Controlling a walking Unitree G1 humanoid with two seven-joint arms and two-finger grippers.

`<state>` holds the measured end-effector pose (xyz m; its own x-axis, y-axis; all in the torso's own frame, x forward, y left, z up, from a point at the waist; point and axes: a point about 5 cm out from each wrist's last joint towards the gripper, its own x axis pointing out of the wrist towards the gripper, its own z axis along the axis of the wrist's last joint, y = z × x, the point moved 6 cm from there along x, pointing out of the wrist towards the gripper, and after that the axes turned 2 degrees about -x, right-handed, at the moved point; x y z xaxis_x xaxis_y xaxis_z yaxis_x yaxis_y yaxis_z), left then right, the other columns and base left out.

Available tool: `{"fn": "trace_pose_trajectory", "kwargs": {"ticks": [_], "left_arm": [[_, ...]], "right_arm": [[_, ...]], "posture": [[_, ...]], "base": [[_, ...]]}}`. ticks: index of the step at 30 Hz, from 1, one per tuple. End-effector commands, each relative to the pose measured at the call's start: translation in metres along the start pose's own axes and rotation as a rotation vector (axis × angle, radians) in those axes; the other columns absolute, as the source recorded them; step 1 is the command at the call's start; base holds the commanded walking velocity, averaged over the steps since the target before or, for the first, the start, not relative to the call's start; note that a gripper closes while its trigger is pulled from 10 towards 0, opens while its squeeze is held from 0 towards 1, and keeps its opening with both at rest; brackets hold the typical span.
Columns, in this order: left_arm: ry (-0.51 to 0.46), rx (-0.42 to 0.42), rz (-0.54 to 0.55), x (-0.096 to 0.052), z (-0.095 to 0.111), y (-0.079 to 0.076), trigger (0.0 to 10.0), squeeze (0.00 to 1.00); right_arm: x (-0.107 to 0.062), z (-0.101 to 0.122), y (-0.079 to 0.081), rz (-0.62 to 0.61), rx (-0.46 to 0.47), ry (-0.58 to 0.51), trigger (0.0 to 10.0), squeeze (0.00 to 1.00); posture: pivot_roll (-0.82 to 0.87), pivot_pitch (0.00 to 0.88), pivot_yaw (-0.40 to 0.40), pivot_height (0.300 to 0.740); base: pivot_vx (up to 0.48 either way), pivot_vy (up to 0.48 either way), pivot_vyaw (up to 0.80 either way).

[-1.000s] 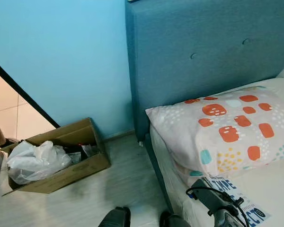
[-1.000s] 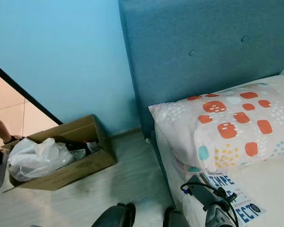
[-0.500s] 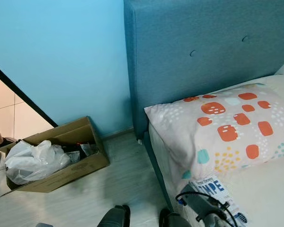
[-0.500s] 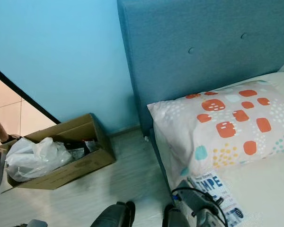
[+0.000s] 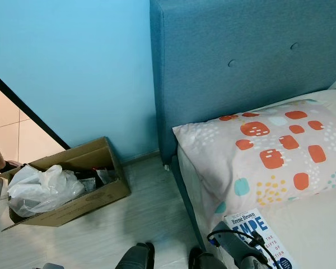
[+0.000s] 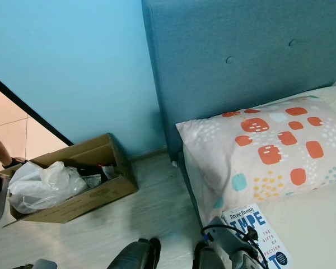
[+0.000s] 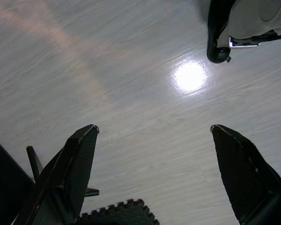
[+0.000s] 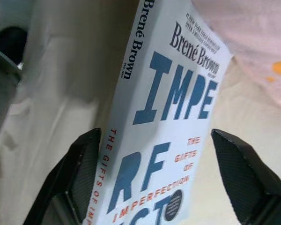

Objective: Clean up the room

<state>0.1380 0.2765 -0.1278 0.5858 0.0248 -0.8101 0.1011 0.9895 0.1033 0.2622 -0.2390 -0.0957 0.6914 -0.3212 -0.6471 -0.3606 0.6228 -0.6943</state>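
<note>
A white paperback book with blue and orange cover lettering (image 5: 259,237) lies flat on the cream sheet of the bed (image 5: 319,224), near its edge and just below a white pillow patterned with orange and teal patches (image 5: 269,154). The right gripper (image 8: 154,180) hovers over the book with its two black fingers (image 8: 82,173) spread wide apart, one on each side of the cover and not closed on it. The left gripper (image 7: 152,168) hangs over the pale wood-look floor (image 7: 131,93), its fingers likewise apart and holding nothing. Beside the blue upholstered headboard (image 5: 241,67), an open brown cardboard box (image 5: 73,193) sits on the floor against the light blue wall (image 5: 73,67), holding a crumpled clear plastic bag (image 5: 42,188).
</note>
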Motion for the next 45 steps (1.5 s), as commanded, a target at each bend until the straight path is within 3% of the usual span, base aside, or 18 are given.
{"fn": "trace_pose_trajectory", "kwargs": {"ticks": [1, 2, 3, 4, 5, 6, 8, 11, 17, 19, 21, 26, 27, 28, 34, 41, 42, 45], "left_arm": [[0.067, -0.021, -0.006, -0.006, -0.022, -0.003, 10.0, 0.00], [0.067, -0.024, -0.007, -0.005, -0.022, -0.004, 10.0, 0.00], [0.069, -0.030, -0.008, -0.003, -0.021, -0.007, 10.0, 0.00], [0.069, -0.030, -0.008, -0.003, -0.021, -0.007, 10.0, 0.00], [0.073, -0.033, -0.009, -0.001, -0.020, -0.010, 10.0, 0.00], [0.073, -0.033, -0.009, -0.001, -0.020, -0.010, 10.0, 0.00], [0.078, -0.040, -0.006, 0.001, -0.018, -0.012, 10.0, 0.00], [0.084, -0.049, -0.001, 0.004, -0.016, -0.015, 10.0, 0.00], [0.084, -0.071, 0.015, 0.007, -0.013, -0.016, 10.0, 0.00], [0.095, -0.092, 0.031, 0.011, -0.010, -0.018, 10.0, 0.00], [0.111, -0.101, 0.040, 0.014, -0.009, -0.020, 10.0, 0.00], [0.133, -0.106, 0.049, 0.018, -0.007, -0.025, 10.0, 0.00], [0.132, -0.117, 0.056, 0.021, -0.001, -0.028, 10.0, 0.00], [0.127, -0.126, 0.059, 0.024, 0.004, -0.030, 10.0, 0.00], [0.094, -0.175, 0.076, 0.034, 0.026, -0.040, 10.0, 0.00], [0.111, -0.192, 0.091, 0.036, 0.030, -0.044, 10.0, 0.00], [0.126, -0.188, 0.099, 0.036, 0.027, -0.043, 10.0, 0.00], [0.139, -0.183, 0.106, 0.035, 0.023, -0.042, 10.0, 0.00]], "right_arm": [[-0.004, -0.015, 0.016, 0.074, 0.051, 0.049, 10.0, 0.00], [-0.004, -0.015, 0.019, 0.101, 0.082, 0.053, 10.0, 0.00], [-0.007, -0.013, 0.034, 0.219, 0.240, 0.075, 10.0, 0.00], [-0.007, -0.013, 0.034, 0.219, 0.240, 0.075, 10.0, 0.00], [-0.010, -0.013, 0.045, 0.311, 0.326, 0.100, 10.0, 0.00], [-0.010, -0.013, 0.045, 0.311, 0.326, 0.100, 10.0, 0.00], [-0.014, -0.011, 0.057, 0.420, 0.443, 0.122, 10.0, 0.00], [-0.020, -0.007, 0.067, 0.542, 0.531, 0.137, 10.0, 0.00], [-0.019, 0.006, 0.059, 0.627, 0.601, 0.082, 10.0, 0.00], [-0.019, 0.046, 0.037, 0.728, 0.806, -0.091, 10.0, 0.00], [-0.020, 0.065, 0.026, 0.760, 0.890, -0.182, 10.0, 0.00], [-0.018, 0.063, 0.031, 0.723, 0.894, -0.139, 10.0, 0.00], [-0.023, 0.064, 0.052, 0.731, 0.794, -0.122, 10.0, 0.00], [-0.028, 0.066, 0.066, 0.750, 0.758, -0.114, 10.0, 0.00], [-0.042, 0.057, 0.108, 0.748, 0.715, -0.010, 10.0, 0.00], [-0.049, 0.037, 0.124, 0.734, 0.723, 0.066, 10.0, 0.00], [-0.050, 0.024, 0.128, 0.714, 0.664, 0.099, 10.0, 0.00], [-0.051, 0.017, 0.131, 0.704, 0.640, 0.120, 10.0, 0.00]], "posture": [[0.36, 0.362, 0.036, 0.740], [0.36, 0.362, 0.036, 0.740], [0.34, 0.347, 0.025, 0.740], [0.34, 0.347, 0.025, 0.740], [0.33, 0.327, 0.012, 0.740], [0.33, 0.327, 0.012, 0.740], [0.32, 0.308, 0.003, 0.740], [0.31, 0.288, -0.007, 0.740], [0.30, 0.232, -0.030, 0.740], [0.27, 0.176, -0.049, 0.740], [0.26, 0.146, -0.056, 0.740], [0.24, 0.104, -0.070, 0.740], [0.23, 0.066, -0.084, 0.740], [0.23, 0.044, -0.095, 0.740], [0.22, 0.000, -0.116, 0.740], [0.21, 0.000, -0.126, 0.740], [0.21, 0.000, -0.121, 0.740], [0.21, 0.000, -0.121, 0.740]], "base": [[0.000, 0.000, 0.00], [0.000, 0.000, 0.00], [0.000, 0.000, 0.00], [0.000, 0.000, 0.00], [0.000, 0.000, 0.00], [0.000, 0.000, 0.00], [0.000, 0.000, 0.00], [0.000, 0.000, 0.00], [0.000, 0.000, 0.00], [0.000, 0.000, 0.00], [0.000, 0.000, 0.00], [0.000, 0.000, 0.00], [0.000, 0.000, 0.00], [0.000, 0.000, 0.00], [0.000, 0.000, 0.00], [-0.303, 0.000, 0.00], [-0.439, 0.000, 0.00], [-0.442, 0.000, 0.00]]}}
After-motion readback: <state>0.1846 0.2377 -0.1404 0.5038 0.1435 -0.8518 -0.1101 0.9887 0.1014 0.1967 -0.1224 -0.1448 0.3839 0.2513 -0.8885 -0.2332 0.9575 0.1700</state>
